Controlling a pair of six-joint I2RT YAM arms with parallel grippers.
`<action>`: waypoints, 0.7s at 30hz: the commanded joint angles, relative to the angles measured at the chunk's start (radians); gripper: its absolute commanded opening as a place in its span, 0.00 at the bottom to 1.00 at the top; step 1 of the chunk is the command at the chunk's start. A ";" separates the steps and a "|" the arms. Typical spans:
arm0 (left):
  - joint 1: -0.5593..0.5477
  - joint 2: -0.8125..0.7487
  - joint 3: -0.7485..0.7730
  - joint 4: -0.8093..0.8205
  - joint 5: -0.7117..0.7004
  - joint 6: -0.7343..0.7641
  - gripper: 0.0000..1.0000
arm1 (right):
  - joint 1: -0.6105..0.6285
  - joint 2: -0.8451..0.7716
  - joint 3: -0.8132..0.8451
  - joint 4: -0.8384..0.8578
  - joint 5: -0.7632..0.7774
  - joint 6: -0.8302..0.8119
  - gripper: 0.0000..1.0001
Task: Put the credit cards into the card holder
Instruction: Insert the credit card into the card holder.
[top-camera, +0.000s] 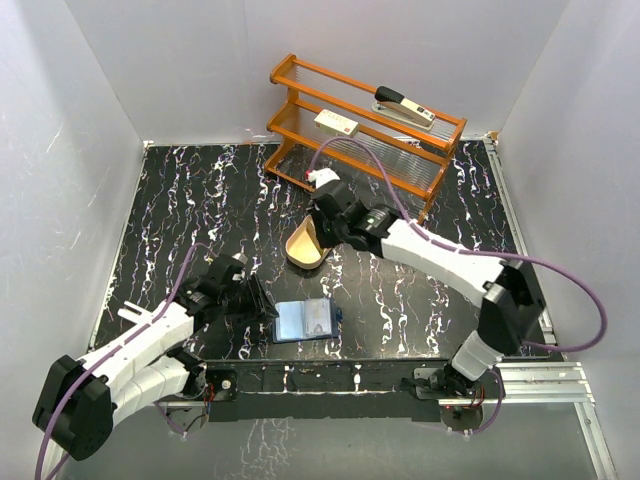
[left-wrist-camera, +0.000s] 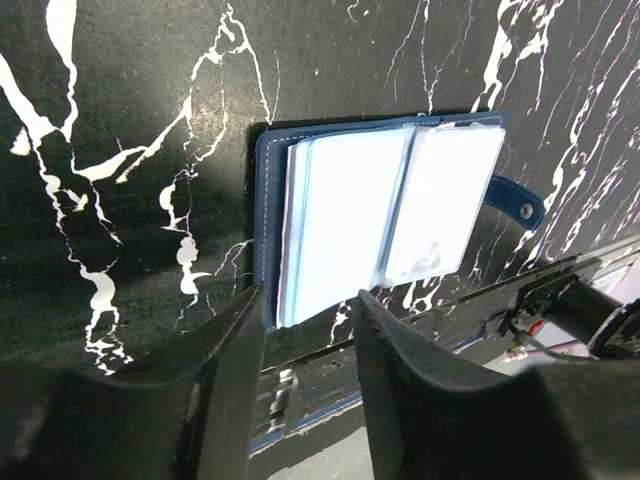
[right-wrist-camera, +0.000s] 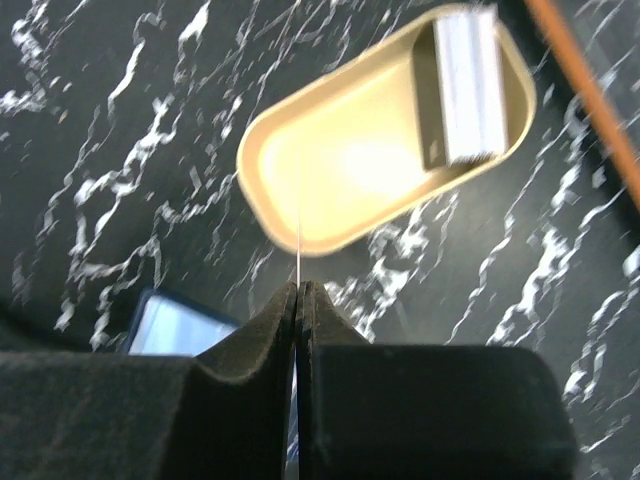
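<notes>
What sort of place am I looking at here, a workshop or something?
Probably a lab test booth: plain white walls box in a black marbled table, two arms are bolted at its near edge, and props like an orange rack and a card holder sit out.

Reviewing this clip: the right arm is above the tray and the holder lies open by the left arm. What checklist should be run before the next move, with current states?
1. Right gripper holds a card: ok, jaws shut on it, seen edge-on.
2. Holder open, pockets up: ok.
3. Left gripper steadies the holder: cannot tell; it is open at the holder's left edge, contact unclear.
4. Table between tray and holder free: ok.
5. More cards waiting: ok, a stack lies at one end of the tray.
</notes>
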 joint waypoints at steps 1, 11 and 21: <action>0.002 -0.012 -0.028 0.006 0.033 -0.009 0.31 | 0.016 -0.137 -0.133 0.054 -0.172 0.204 0.00; 0.003 0.012 -0.080 0.089 0.069 -0.026 0.00 | 0.099 -0.303 -0.422 0.220 -0.260 0.458 0.00; 0.003 0.039 -0.129 0.128 0.077 -0.046 0.01 | 0.123 -0.305 -0.581 0.369 -0.295 0.558 0.00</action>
